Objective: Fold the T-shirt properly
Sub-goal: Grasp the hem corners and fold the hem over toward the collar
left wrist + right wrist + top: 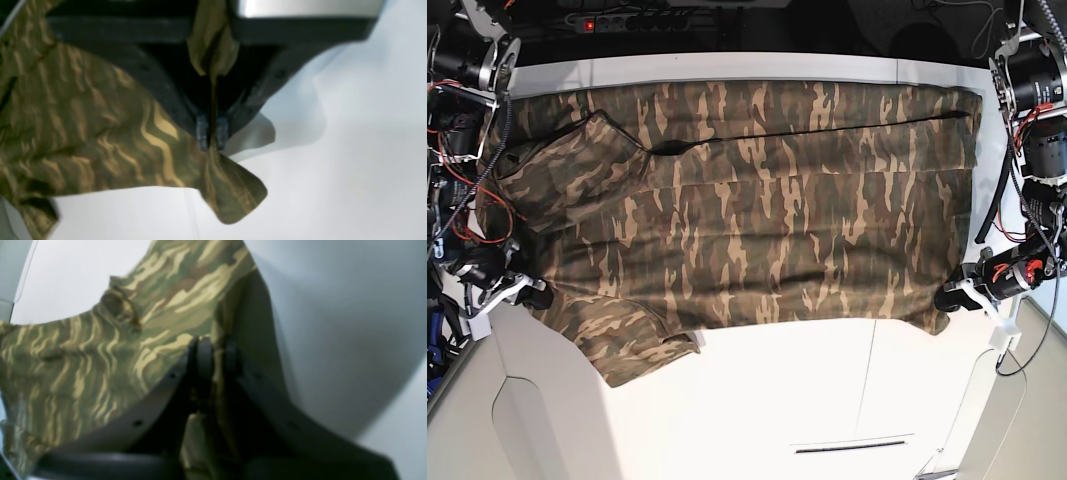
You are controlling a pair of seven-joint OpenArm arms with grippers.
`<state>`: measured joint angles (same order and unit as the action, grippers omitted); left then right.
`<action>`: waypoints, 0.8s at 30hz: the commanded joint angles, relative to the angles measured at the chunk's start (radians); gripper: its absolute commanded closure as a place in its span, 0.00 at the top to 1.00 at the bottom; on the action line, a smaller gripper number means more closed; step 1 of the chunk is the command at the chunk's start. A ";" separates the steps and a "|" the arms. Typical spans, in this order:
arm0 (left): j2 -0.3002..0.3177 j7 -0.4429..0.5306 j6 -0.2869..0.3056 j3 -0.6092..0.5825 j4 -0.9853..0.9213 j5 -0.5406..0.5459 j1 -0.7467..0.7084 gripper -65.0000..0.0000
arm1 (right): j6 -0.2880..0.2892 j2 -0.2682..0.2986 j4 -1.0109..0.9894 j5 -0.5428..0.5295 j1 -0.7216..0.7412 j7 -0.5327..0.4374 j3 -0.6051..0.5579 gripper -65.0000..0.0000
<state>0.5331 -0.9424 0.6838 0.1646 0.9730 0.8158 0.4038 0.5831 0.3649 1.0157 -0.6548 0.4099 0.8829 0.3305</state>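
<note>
Cloth of the T-shirt (757,200) lies spread on the worktop (827,400). Left gripper (211,133) jaws pinch a hem corner shut. Right gripper (215,353) jaws clamp the opposite edge.

1. My left gripper (211,133) has matte black fingers with small ribbed pads.
2. My right gripper (215,355) matches, with round screw holes.
3. Red and black cables (462,215) trail along both arms.

— Bright in here, isn't it? Even overhead light, the white table (757,390) nearly glaring.

— Yes, though both wrist views are soft and smeared, with broad grey shadows. The base view bends at its edges.
</note>
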 commanded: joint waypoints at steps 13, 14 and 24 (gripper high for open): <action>0.116 -0.039 0.014 0.015 0.347 0.090 -0.230 0.00 | 0.020 0.124 0.084 -0.241 -0.081 0.110 0.004 0.00; 0.116 -0.047 0.014 0.021 0.369 0.090 -0.249 0.00 | 0.021 0.129 0.092 -0.248 -0.099 0.110 0.004 0.00; 0.115 -0.057 0.014 0.130 0.534 0.094 -0.441 0.00 | 0.020 0.139 0.269 -0.251 -0.286 0.109 0.101 0.00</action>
<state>0.6235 -1.0153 0.6907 0.2836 1.4914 0.9016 -0.0502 0.5995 0.4789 1.2667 -0.8902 0.1066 1.0168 0.4194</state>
